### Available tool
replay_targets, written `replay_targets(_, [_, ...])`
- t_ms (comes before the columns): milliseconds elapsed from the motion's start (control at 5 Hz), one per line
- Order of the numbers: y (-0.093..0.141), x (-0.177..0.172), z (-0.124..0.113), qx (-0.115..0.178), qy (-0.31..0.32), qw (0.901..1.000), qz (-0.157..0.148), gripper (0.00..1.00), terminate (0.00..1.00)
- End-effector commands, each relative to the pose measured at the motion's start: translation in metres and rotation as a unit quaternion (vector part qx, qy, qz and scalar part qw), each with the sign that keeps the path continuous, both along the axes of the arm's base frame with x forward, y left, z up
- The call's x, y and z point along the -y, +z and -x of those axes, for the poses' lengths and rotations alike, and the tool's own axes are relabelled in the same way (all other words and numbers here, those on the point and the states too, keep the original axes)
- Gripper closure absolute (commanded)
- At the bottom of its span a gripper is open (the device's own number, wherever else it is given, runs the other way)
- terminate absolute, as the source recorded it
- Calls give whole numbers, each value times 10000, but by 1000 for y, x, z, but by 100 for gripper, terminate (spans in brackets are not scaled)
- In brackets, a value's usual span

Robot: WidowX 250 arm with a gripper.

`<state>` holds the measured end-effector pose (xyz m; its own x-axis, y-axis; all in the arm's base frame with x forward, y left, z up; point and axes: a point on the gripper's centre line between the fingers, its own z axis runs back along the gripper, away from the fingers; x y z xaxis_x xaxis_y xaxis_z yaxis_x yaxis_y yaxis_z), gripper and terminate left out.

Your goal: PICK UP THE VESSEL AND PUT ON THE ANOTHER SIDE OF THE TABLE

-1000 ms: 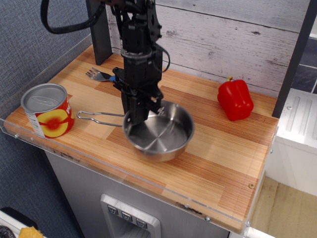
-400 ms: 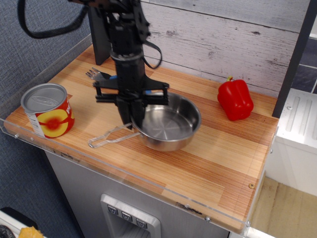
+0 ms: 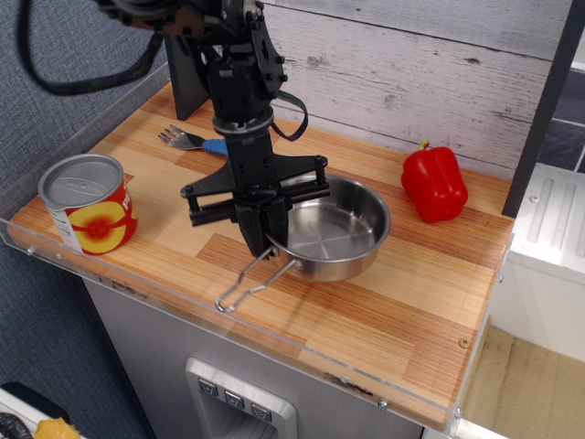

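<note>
Gripper, pinching the near-left rim of the stainless-steel pan, is carrying it rightward toward the red pepper, wire handle now swinging toward the table front edge, so transfer looks well underway.

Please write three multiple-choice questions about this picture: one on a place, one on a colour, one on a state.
1. Where does the tin can stand?
A. at the table's left front corner
B. inside the vessel
C. beside the pepper

2. What colour is the pepper?
A. green
B. red
C. yellow

3. What is the gripper doing?
A. hanging open, far from everything
B. holding the fork
C. gripping the vessel at its rim

Answers: 1 A, it stands by the table corner; 2 B, plainly red; 3 C, fingers close on the rim near the handle.
</note>
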<state>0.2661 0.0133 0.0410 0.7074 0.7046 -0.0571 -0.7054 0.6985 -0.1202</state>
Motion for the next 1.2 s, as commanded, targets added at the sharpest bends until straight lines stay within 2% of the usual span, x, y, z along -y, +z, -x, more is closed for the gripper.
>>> replay_targets(0, [4, -3, -13, 300, 1394, 9898, 75, 100, 0])
replay_targets(200, [-1, -6, -15, 341, 1823, 9822, 297, 100, 0])
replay_targets(400, [-6, -7, -20, 418, 1997, 9782, 392, 100, 0])
replay_targets(800, [-14, -14, -40, 579, 2019, 9768, 412, 100, 0])
replay_targets(1000, [-18, -18, -48, 516, 2004, 9779, 309, 100, 0])
